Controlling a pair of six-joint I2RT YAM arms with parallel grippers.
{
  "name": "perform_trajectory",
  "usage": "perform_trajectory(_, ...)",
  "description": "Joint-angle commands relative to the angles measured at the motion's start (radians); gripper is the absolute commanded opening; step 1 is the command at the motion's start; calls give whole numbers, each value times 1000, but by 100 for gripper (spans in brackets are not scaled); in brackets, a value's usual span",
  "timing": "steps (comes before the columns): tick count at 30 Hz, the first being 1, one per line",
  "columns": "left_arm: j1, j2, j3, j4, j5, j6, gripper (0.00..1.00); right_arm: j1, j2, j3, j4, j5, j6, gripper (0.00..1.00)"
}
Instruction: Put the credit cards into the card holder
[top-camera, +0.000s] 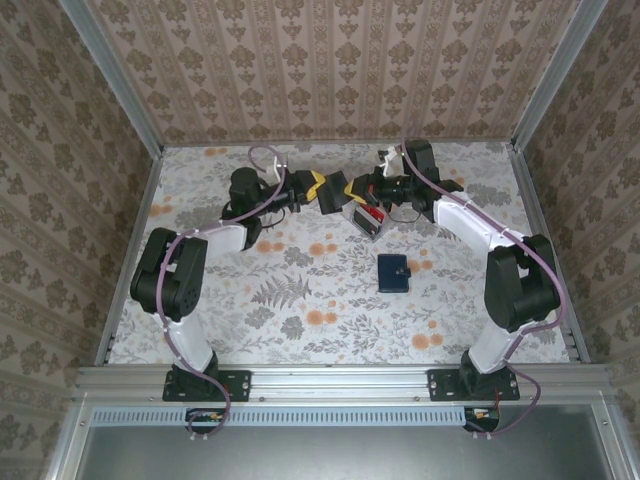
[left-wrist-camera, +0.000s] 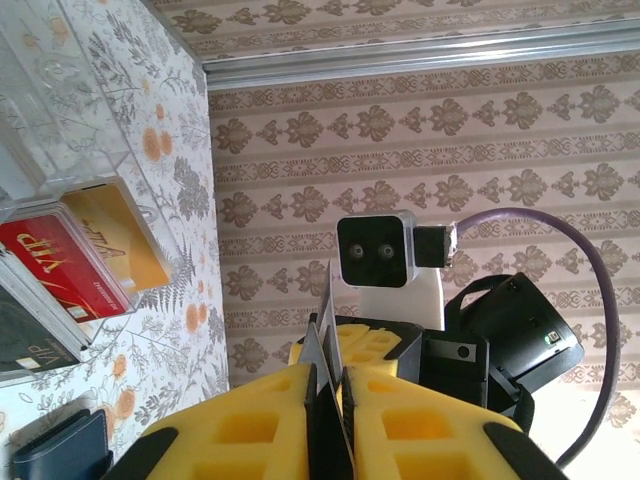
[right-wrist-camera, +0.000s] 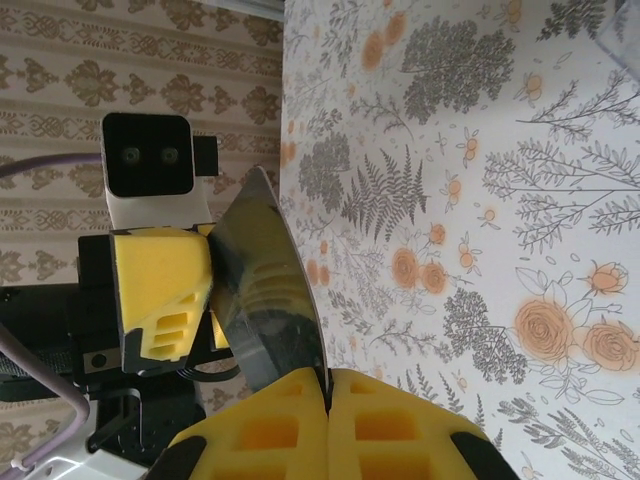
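While my right gripper is clamped on one dark grey card (right-wrist-camera: 265, 290) and my left is closing on it, that card hangs in the air above the far middle of the table (top-camera: 300, 300), clear of the surface. My right gripper (right-wrist-camera: 328, 385) is closed on one edge of it. My left gripper (left-wrist-camera: 328, 375) is closing on the opposite side, so the card bridges the two sets of yellow pads. The right wrist view shows a glossy, mirror-like face with a slight bow.

Handling notes:

1. The card is thin and light. It resists bending along its edges but flexes across its face. I judge the bow to come from my right grip pressing on it.
2. The glossy plastic is probably slippery. I should pinch the flat faces near one short edge, leaving most of the length free to enter a slot.
3. Only one gripper should carry the card. Pulling apart with both shut could twist it or flick it loose.

The card holder (top-camera: 393, 272) lies flat on the table, nearer my bases and right of centre, well apart from the held card. It looks folded shut, though it is too small to confirm. A clear plastic box (left-wrist-camera: 60, 120) near my grippers holds a red card (left-wrist-camera: 55, 265) and an orange-tan card (left-wrist-camera: 125, 235).
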Motion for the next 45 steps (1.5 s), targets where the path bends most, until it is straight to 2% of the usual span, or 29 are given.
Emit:
perform_trajectory(1,6,-4,-2,111,16,-24,13,-17,-22,-31,-42,87,9,6)
perform_trajectory(8,35,-11,-58,38,-24,10,2,-39,-58,-29,-73,87,-57,5)
perform_trajectory(11,51,-29,-95,-50,-57,61,0,-40,-63,-4,-133,103,-161,7)
perform_trajectory(13,61,-52,-109,-182,-72,135,0,-35,-54,14,-178,118,-297,8)
perform_trajectory(19,67,-128,-104,-513,-125,335,0,34,42,92,-410,392,-762,7)
perform_trajectory(25,66,-178,-73,-667,-141,448,0,133,97,65,-373,701,-1031,4)
perform_trajectory(31,66,-189,-51,-714,-135,488,0,159,130,56,-316,807,-1139,3)
perform_trajectory(34,66,-184,-50,-708,-127,486,0,161,161,90,-360,859,-1161,3)
perform_trajectory(45,63,-180,-49,-708,-124,485,0,163,181,57,-317,843,-1180,5)
